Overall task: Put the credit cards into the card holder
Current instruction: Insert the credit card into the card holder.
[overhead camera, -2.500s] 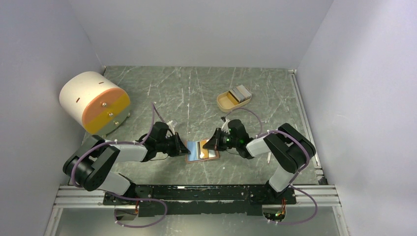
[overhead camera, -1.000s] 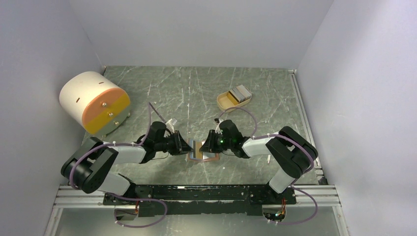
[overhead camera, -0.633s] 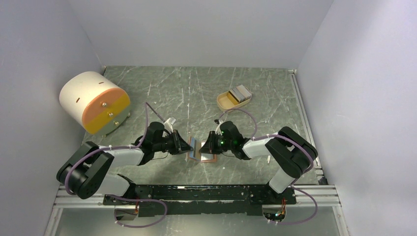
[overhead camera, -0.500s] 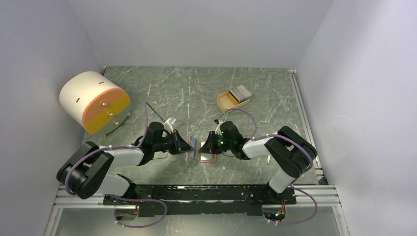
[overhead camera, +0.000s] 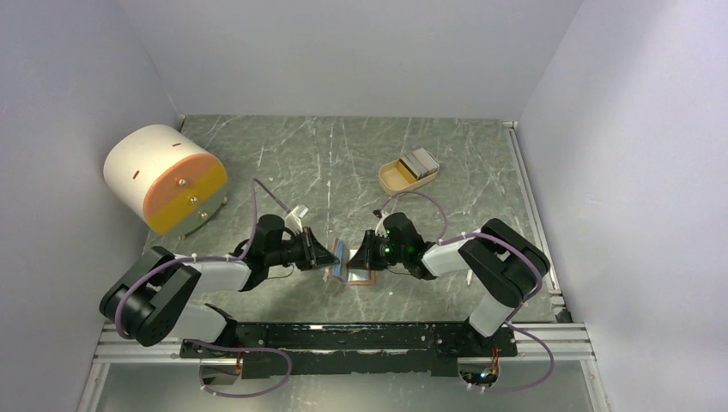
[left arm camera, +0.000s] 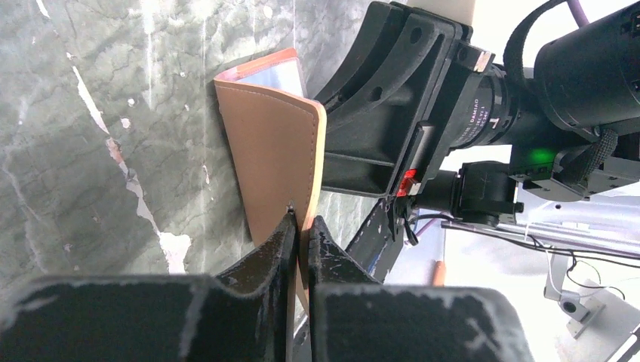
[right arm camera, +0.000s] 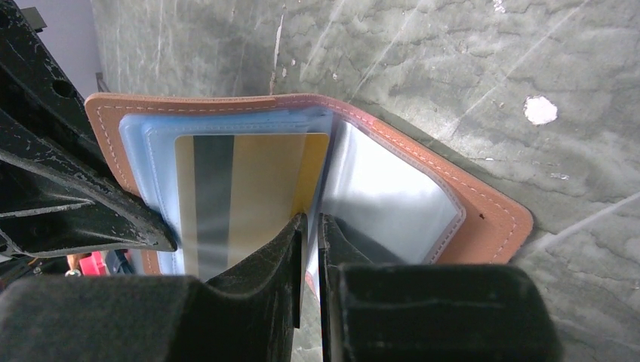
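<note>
Green marbled tabletop w/ pale walls is closing in the scene. L gripper is clamping shut on the card holder, pinching the edge of its salmon cover and holding that flap up off the table, nearly on edge. Its fingertips are hiding the strip of cover btwn them.

R gripper is facing it from the opposite side, jaws nearly together. It is pinching the lower edge of a credit card w/ a gold face and a grey stripe. That card is sitting against the pale-blue inner sleeves. Whether a sleeve is also caught in that pinch is hard to tell, since the fingers are covering the spot. The holder's other flap is resting on the table w/ a shiny clear pocket showing.

From the top view both grippers are blocking most of the holder. Only a sliver of blue and a salmon corner are showing, front-centre of the table.

Both arms are lying low, forearms reaching inward toward each other, elbows folded out to the sides near the bases.

Further back, right of centre, a beige tray is holding more cards, too small to count. Back left, a white-and-orange drum is sitting well apart from the rest.
</note>
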`<control>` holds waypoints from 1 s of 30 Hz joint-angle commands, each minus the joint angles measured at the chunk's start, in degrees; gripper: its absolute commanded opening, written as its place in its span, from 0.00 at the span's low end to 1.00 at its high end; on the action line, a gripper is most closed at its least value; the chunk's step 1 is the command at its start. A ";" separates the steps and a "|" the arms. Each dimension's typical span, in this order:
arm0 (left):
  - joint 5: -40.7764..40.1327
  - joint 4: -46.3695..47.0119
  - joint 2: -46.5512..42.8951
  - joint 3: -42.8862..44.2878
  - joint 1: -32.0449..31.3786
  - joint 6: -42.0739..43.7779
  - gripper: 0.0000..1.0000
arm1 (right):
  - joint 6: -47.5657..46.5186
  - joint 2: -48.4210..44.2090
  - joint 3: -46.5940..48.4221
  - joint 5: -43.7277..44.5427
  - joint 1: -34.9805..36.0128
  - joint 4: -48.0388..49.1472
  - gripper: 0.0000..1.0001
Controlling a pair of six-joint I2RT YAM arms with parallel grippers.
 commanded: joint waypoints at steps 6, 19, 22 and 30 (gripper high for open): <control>4.94 10.85 2.14 -0.45 -0.03 -1.61 0.13 | -0.83 1.22 0.02 -0.07 0.28 0.22 0.15; 5.27 14.33 4.68 -1.00 -0.63 -1.94 0.10 | -0.96 1.51 0.20 -0.02 0.28 0.03 0.16; 4.68 13.92 5.44 -1.02 -0.75 -1.71 0.09 | -0.79 1.59 0.02 -0.03 0.28 0.34 0.16; -2.11 0.28 4.18 2.36 -2.08 3.16 0.09 | -1.58 0.55 0.39 1.00 0.29 -1.18 0.17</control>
